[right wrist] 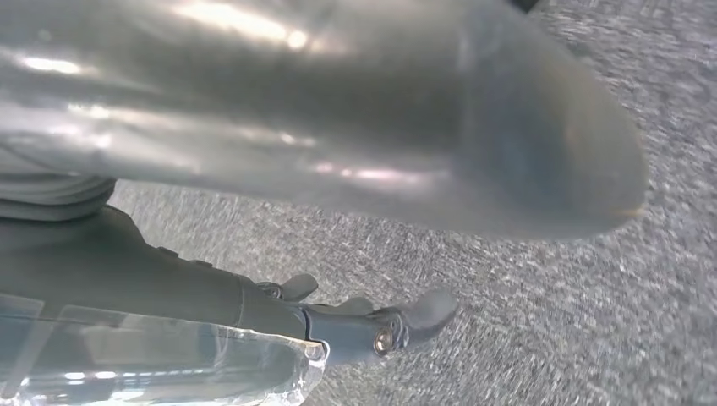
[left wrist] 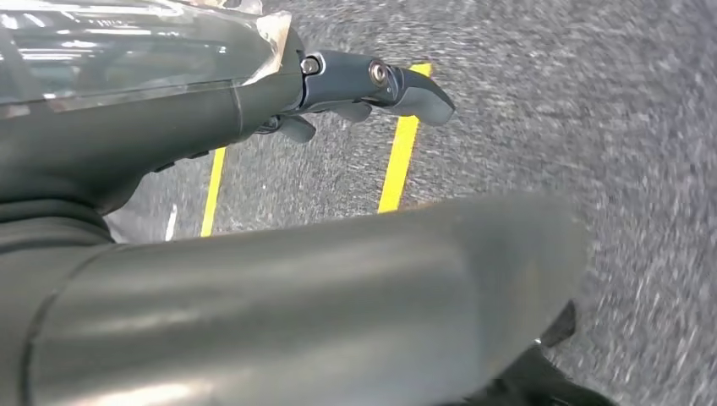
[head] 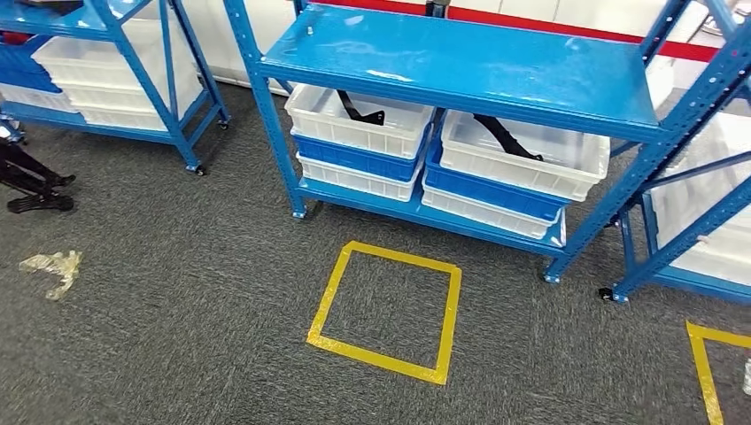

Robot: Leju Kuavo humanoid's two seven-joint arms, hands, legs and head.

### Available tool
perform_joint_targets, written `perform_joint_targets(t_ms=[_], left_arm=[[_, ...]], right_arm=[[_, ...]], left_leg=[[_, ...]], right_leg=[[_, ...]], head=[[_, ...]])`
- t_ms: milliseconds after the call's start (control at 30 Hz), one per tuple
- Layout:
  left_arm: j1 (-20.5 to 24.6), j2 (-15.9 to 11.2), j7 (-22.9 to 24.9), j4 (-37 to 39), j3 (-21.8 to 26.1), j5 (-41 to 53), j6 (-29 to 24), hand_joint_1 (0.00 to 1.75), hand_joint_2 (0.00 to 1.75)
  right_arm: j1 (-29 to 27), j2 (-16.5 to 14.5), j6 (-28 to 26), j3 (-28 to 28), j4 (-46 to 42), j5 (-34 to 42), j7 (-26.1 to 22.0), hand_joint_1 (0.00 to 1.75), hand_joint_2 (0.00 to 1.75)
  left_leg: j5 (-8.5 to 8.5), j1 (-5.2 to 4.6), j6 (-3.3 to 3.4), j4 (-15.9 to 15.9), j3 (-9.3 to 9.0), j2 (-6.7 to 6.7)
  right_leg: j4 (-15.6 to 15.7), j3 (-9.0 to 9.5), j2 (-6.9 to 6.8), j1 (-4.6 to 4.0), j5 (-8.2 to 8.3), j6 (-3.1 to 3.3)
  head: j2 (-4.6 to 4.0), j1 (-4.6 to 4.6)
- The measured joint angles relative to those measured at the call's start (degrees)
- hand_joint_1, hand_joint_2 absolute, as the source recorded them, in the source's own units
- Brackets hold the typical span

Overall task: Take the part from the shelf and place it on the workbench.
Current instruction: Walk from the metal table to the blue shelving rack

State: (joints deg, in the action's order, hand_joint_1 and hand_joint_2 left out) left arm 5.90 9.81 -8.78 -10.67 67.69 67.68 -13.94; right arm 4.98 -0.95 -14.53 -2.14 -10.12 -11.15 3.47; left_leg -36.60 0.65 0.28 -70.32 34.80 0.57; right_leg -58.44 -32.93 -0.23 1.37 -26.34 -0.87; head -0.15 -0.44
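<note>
A blue metal shelf stands ahead on grey carpet. On its low level sit two white bins stacked on blue ones. In the left white bin lies a black part. The right white bin has a longer black part in it. My left hand hangs over the carpet, fingers stretched out, holding nothing. My right hand hangs the same way over bare carpet, with nothing in it. Both hands are far from the bins.
A yellow tape square marks the floor before the shelf; a second tape corner is at right. More blue shelves with white bins stand left and right. Crumpled plastic and black stand legs lie at left.
</note>
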Motion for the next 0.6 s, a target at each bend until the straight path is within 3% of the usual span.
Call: perform_joint_targets(t_ms=[33, 67, 100, 167, 233, 300, 367, 600], left_arm=[[-0.1, 0.0, 0.0, 0.0, 0.0, 0.0, 0.0, 0.00, 0.00], [-0.1, 0.0, 0.0, 0.0, 0.0, 0.0, 0.0, 0.00, 0.00], [-0.1, 0.0, 0.0, 0.0, 0.0, -0.1, 0.0, 0.00, 0.00], [-0.1, 0.0, 0.0, 0.0, 0.0, -0.1, 0.0, 0.00, 0.00], [0.0, 0.0, 0.0, 0.0, 0.0, -0.2, 0.1, 0.00, 0.00], [0.1, 0.0, -0.1, 0.0, 0.0, -0.3, 0.1, 0.00, 0.00], [0.0, 0.1, -0.1, 0.0, 0.0, -0.4, 0.1, 0.00, 0.00], [0.0, 0.0, -0.1, 0.0, 0.0, -0.4, 0.1, 0.00, 0.00]], right_arm=[[0.0, 0.0, 0.0, 0.0, 0.0, -0.2, 0.0, 0.00, 0.00], [-0.1, 0.0, -0.1, 0.0, 0.0, -0.3, -0.1, 0.00, 0.00], [-0.2, 0.0, -0.1, 0.0, 0.0, -0.4, -0.1, 0.00, 0.00], [-0.2, -0.1, -0.1, 0.0, 0.0, -0.6, -0.1, 0.00, 0.00], [-0.1, -0.1, -0.2, 0.0, 0.0, -0.7, -0.2, 0.00, 0.00], [-0.1, 0.0, -0.3, 0.0, 0.0, -0.8, -0.2, 0.00, 0.00], [-0.2, 0.1, -0.3, 0.0, 0.0, -0.8, -0.2, 0.00, 0.00], [-0.2, -0.1, -0.3, 0.0, 0.0, -0.9, -0.2, 0.00, 0.00]], left_leg=[[-0.92, 0.01, -0.06, -3.0, 1.66, -0.40], [-0.71, 0.03, -0.09, -4.3, 2.57, -0.54], [0.61, 0.09, -0.10, -3.4, 2.51, -0.58], [4.91, 0.41, -0.07, 3.5, -0.23, -0.74], [7.26, 0.54, 0.03, 9.6, -2.75, -1.16], [7.43, 0.32, 0.24, 11.1, -3.17, -1.41], [7.53, -0.05, 0.56, 11.1, -3.15, -1.41], [7.57, -0.79, 1.52, 10.9, -2.96, -1.42]], right_leg=[[0.0, -0.01, 0.51, -0.06, 0.01, 0.07], [0.0, 0.01, 0.96, -0.11, 0.02, 0.12], [-0.1, 0.08, 1.37, -0.11, 0.02, 0.10], [-0.1, 0.24, 1.97, -0.08, -0.01, -0.01], [-0.3, 0.09, 2.32, -0.45, -0.14, -0.45], [-0.4, -0.39, 2.40, -0.89, -0.29, -0.65], [-0.3, -0.58, 2.38, -0.87, -0.27, -0.62], [0.4, 0.11, 2.40, -0.33, 0.38, -1.81]], head=[[0.00, 0.01], [0.00, -0.01], [0.00, -0.01], [0.00, -0.02], [0.00, 0.05], [0.00, 0.17], [0.00, 0.24], [0.00, 0.22]])
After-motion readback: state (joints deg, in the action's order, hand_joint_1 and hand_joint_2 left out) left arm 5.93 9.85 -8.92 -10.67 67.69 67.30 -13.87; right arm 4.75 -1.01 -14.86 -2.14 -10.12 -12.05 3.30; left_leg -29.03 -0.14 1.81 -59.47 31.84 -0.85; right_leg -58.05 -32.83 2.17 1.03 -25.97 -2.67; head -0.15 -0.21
